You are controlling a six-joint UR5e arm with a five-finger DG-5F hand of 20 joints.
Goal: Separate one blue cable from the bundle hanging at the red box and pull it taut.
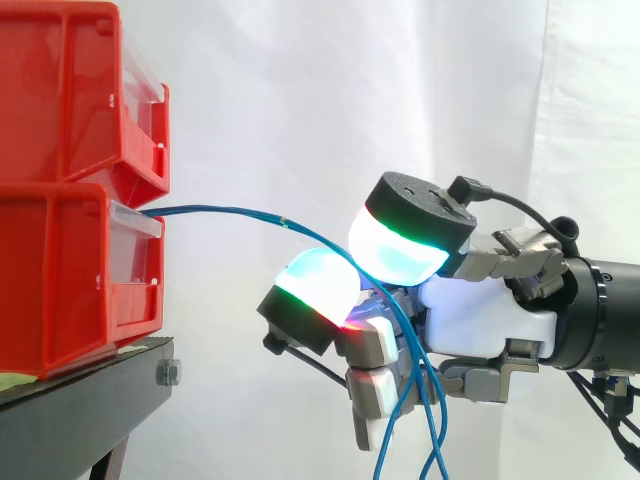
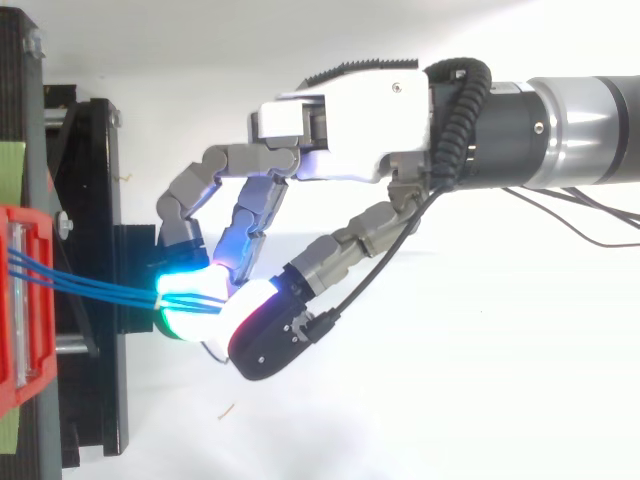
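Our hand (image 2: 345,125) has its fingers (image 1: 318,285) pinched on the blue cables (image 1: 225,212) running from the red box (image 1: 60,280); we should shed all but one strand, then draw back steadily.

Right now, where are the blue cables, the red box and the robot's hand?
blue cables (image 1: 220,210): side view, the stretch between box and hand.
red box (image 1: 60,290): side view, lower bin's side wall.
hand (image 1: 485,318): side view, its white palm.

Glossy plastic red bins (image 1: 60,280); smooth-sheathed blue cables (image 1: 230,211); matt black metal stand (image 1: 80,400).
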